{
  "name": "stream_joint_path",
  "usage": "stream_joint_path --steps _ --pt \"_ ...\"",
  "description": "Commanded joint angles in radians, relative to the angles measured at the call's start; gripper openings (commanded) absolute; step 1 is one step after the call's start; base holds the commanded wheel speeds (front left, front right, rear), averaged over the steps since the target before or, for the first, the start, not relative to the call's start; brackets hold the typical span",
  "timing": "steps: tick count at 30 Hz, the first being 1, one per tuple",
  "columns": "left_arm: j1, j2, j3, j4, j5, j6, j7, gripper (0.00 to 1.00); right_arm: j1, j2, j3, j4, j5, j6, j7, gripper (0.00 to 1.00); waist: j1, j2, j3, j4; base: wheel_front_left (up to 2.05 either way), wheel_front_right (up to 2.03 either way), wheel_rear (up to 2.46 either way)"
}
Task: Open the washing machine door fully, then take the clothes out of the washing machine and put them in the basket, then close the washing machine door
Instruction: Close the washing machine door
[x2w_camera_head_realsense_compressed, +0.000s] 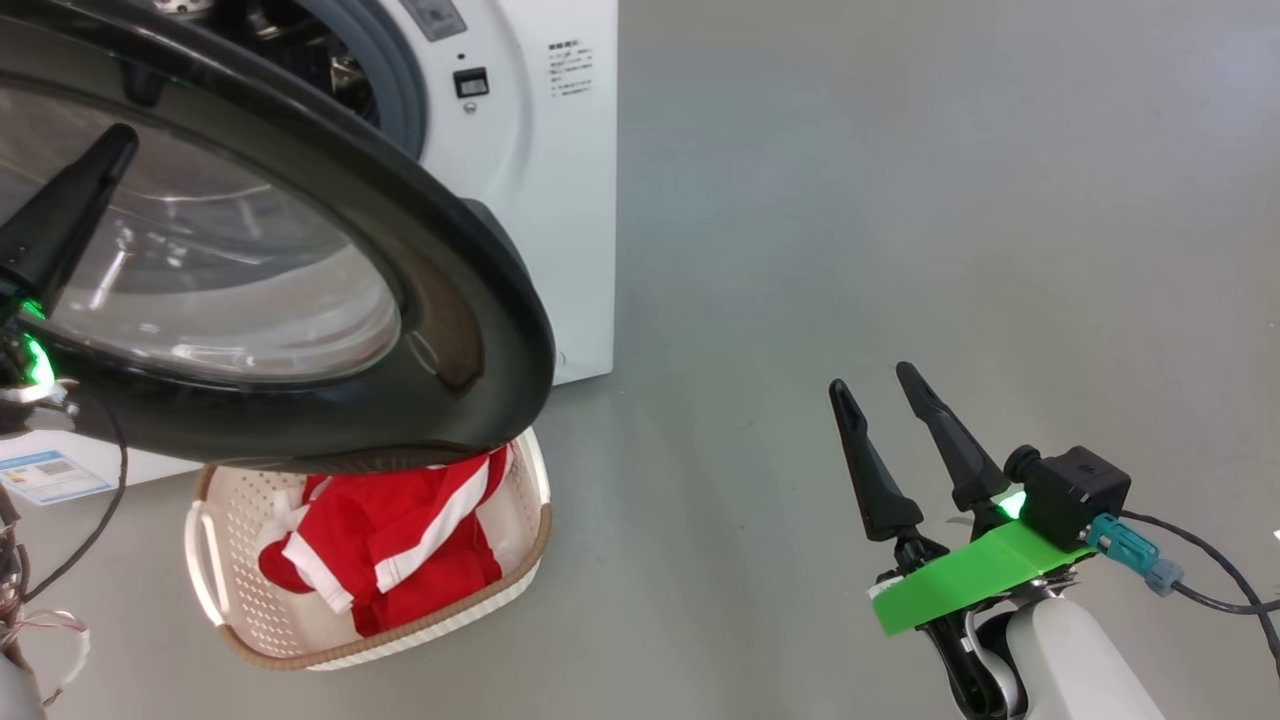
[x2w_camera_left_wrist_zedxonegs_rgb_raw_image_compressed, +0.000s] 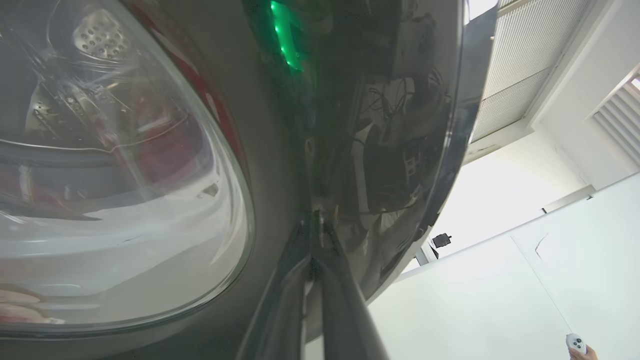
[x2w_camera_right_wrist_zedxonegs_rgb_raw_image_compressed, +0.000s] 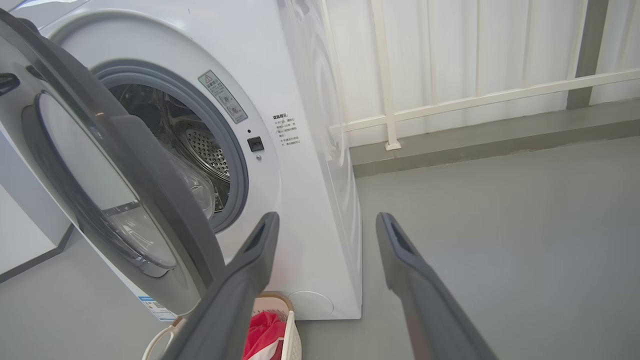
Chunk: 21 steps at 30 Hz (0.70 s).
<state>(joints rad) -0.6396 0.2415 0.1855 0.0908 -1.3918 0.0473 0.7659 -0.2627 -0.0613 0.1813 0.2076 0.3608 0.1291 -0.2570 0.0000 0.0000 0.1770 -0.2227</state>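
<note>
The washing machine stands at the upper left with its glossy black door swung partway out over the basket. My left gripper is shut, its tips resting on the door's outer face beside the glass window. In the left wrist view the closed fingertips press on the black ring of the door. The red clothes lie in the cream basket on the floor under the door. My right gripper hangs open and empty at the lower right. The right wrist view shows the steel drum.
Bare grey floor spreads to the right of the machine. A white railing and wall stand behind it. Cables hang at the far left. A hand with a small remote shows at the left wrist view's lower right.
</note>
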Motion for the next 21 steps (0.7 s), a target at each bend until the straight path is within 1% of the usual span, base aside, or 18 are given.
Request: stream_joint_path --steps 1,7,10,11,13,14,18,21 --pt "-0.014 0.04 0.024 -0.034 0.009 -0.019 0.006 0.0 -0.018 0.011 0.02 -0.02 -0.011 0.002 -0.005 1.0 0.0 0.0 -0.004 0.009 0.0 0.0 0.0" --pt "0.005 0.044 0.015 -0.044 0.019 -0.033 0.01 0.0 -0.019 0.011 0.019 -0.014 -0.013 0.002 -0.005 1.0 0.0 0.0 -0.013 0.029 0.0 0.0 0.0" --pt "0.021 0.051 0.009 -0.059 0.037 -0.051 0.004 0.0 -0.02 0.011 0.018 -0.012 -0.015 0.002 -0.005 1.0 0.0 0.0 -0.018 0.04 0.0 0.0 0.0" --pt "0.028 0.053 0.008 -0.065 0.042 -0.058 0.002 0.08 -0.02 0.011 0.016 -0.012 -0.015 0.002 -0.005 1.0 0.0 0.0 -0.019 0.042 0.0 0.0 0.0" --pt "0.042 0.057 0.011 -0.078 0.053 -0.072 -0.008 0.6 -0.019 0.011 0.013 -0.013 -0.016 0.002 -0.005 1.0 0.0 0.0 -0.021 0.046 0.0 0.0 0.0" --pt "0.05 0.06 0.012 -0.087 0.06 -0.08 -0.013 1.0 -0.018 0.011 0.011 -0.014 -0.016 0.002 -0.005 1.0 0.0 0.0 -0.021 0.048 0.0 0.0 0.0" --pt "0.105 0.09 0.007 -0.129 0.126 -0.128 -0.047 1.0 -0.015 0.009 0.002 -0.017 -0.017 0.002 -0.005 1.0 0.0 0.0 -0.023 0.056 0.0 0.0 0.0" --pt "0.16 0.095 0.01 -0.16 0.167 -0.152 -0.09 1.0 -0.013 0.008 -0.003 -0.019 -0.018 0.002 -0.005 1.0 0.0 0.0 -0.026 0.064 0.0 0.0 0.0"
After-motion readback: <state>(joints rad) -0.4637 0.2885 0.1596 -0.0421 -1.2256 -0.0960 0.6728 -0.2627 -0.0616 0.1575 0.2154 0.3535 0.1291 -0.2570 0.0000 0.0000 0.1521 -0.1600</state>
